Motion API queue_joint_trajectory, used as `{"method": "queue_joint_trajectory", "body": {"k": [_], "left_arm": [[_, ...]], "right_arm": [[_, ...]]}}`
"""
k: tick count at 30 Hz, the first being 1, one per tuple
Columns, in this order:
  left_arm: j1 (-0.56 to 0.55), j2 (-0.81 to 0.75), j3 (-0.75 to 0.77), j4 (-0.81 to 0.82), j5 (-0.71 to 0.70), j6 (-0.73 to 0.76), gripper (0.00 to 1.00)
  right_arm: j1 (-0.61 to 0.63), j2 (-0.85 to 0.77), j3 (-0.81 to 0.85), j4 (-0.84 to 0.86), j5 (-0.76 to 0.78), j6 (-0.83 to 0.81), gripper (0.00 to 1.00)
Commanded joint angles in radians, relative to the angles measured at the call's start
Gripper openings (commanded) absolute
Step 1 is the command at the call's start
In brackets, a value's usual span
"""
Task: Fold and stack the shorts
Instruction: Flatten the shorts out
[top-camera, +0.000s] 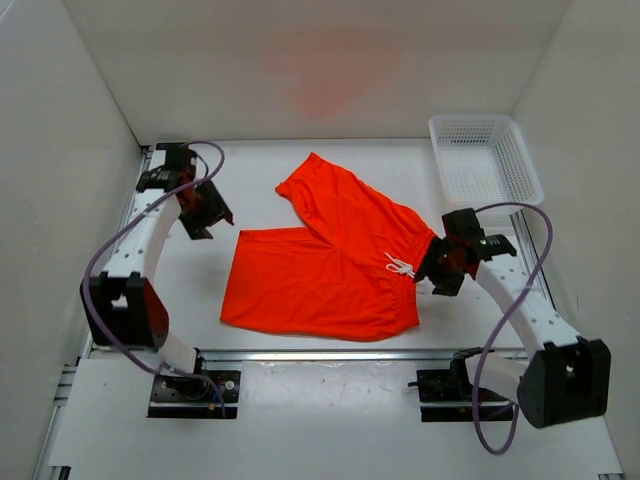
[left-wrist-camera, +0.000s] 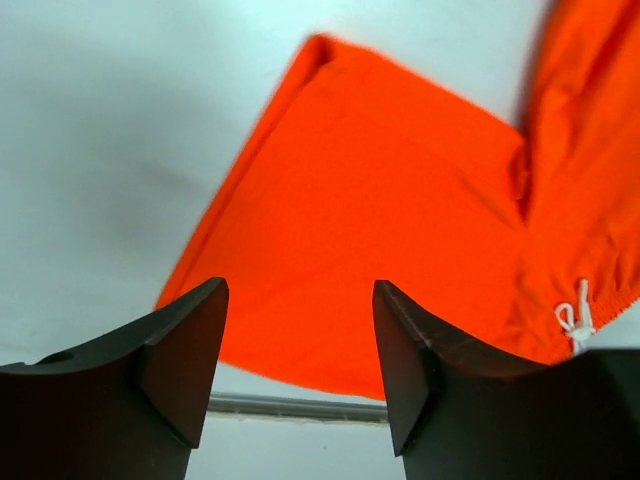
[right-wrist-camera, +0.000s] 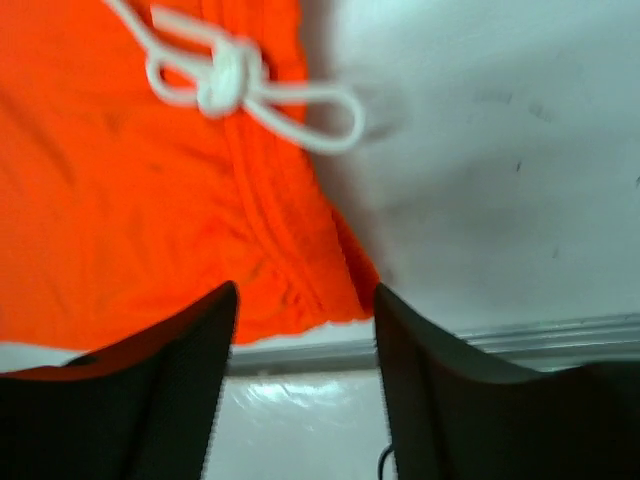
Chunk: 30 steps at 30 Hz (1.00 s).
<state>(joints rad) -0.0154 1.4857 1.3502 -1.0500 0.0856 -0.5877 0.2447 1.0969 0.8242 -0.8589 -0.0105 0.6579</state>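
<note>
The orange-red shorts (top-camera: 330, 265) lie spread flat on the white table. One leg points to the back, the other to the left, and the waistband with its white drawstring (top-camera: 400, 267) is at the right. My left gripper (top-camera: 208, 218) is open and empty, off the cloth to the left of the left leg. The left wrist view shows the shorts (left-wrist-camera: 400, 230) beyond the open gripper (left-wrist-camera: 300, 290). My right gripper (top-camera: 438, 272) is open at the waistband's right edge. In the right wrist view it (right-wrist-camera: 305, 290) hovers over the waistband's corner (right-wrist-camera: 200, 220), near the drawstring (right-wrist-camera: 235, 80).
A white mesh basket (top-camera: 485, 155) stands at the back right. White walls enclose the table on three sides. A metal rail (top-camera: 330, 355) runs along the near edge, with both arm bases in front of it.
</note>
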Motion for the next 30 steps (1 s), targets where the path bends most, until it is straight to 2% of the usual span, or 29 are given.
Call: {"method": "queue_joint_trajectory", "body": {"k": [1,2,7,10,11,12,14,17,20,22,24,27,30], "left_arm": [[-0.098,0.122,0.162,0.022,0.005,0.075,0.7],[-0.121,0.205,0.203,0.022,0.005,0.075,0.66],[-0.243,0.459,0.528,-0.024,-0.018,0.088,0.62],[-0.273,0.643,0.686,-0.06,-0.018,0.088,0.62],[-0.284,0.688,0.795,-0.073,-0.009,0.088,0.62],[-0.284,0.773,0.847,-0.085,-0.009,0.088,0.63],[-0.293,0.85,0.991,-0.085,-0.009,0.088,0.63],[-0.293,0.97,1.119,-0.085,0.002,0.088,0.63],[-0.293,1.053,1.17,-0.059,0.002,0.078,0.63],[-0.293,1.099,1.179,-0.059,-0.02,0.078,0.58],[-0.293,1.108,1.189,-0.048,-0.032,0.068,0.43],[-0.293,1.093,1.144,-0.03,-0.053,0.059,0.1],[-0.284,1.042,1.088,-0.021,-0.096,0.058,0.1]], "right_arm": [[-0.056,0.079,0.11,0.069,0.069,0.014,0.58],[-0.091,0.122,0.139,0.087,0.069,0.003,0.51],[-0.143,0.273,0.22,0.159,-0.002,-0.009,0.51],[-0.157,0.357,0.245,0.184,-0.034,-0.009,0.51],[-0.168,0.383,0.254,0.184,-0.043,-0.009,0.51],[-0.168,0.396,0.254,0.196,-0.043,-0.009,0.52],[-0.168,0.42,0.28,0.196,-0.052,-0.009,0.52],[-0.177,0.446,0.302,0.196,-0.052,-0.02,0.52],[-0.186,0.469,0.311,0.196,-0.063,-0.02,0.52],[-0.196,0.469,0.311,0.196,-0.063,-0.02,0.52],[-0.196,0.478,0.311,0.196,-0.063,-0.029,0.52],[-0.196,0.478,0.311,0.196,-0.063,-0.029,0.52],[-0.196,0.489,0.311,0.196,-0.072,-0.04,0.52]]}}
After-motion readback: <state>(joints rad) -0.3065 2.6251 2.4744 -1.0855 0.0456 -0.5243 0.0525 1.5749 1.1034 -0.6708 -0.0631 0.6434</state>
